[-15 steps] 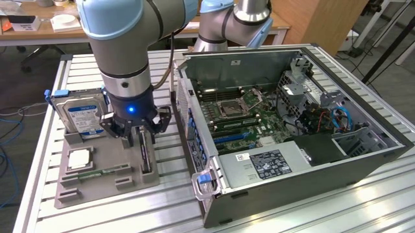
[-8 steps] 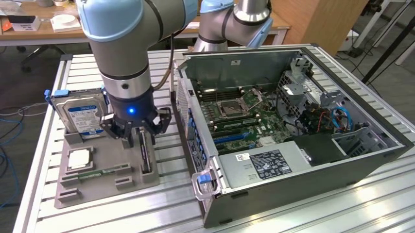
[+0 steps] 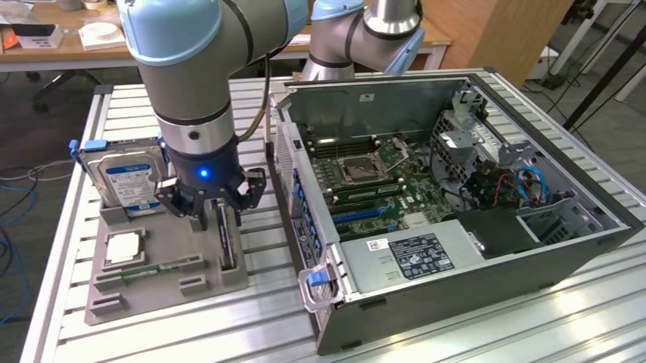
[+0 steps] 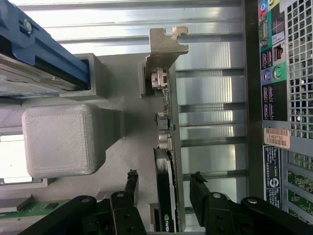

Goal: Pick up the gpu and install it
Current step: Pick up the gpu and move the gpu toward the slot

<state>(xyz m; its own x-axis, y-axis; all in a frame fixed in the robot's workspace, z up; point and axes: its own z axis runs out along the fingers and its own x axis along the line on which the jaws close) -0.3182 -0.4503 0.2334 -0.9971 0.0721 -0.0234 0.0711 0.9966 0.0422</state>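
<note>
Gpu [image 4: 166,196] stands between fingers of the wide-open tool [image 4: 164,174] — ungripped.

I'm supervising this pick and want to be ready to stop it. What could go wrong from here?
1. The open gripper straddles the gpu, seemingly away from its bracket end; an off-centre grip might tilt the card.
2. The silver bracket sits against a block of the grey holder and could snag on lifting.
3. The computer case stands close beside; a swing might knock it.
</note>
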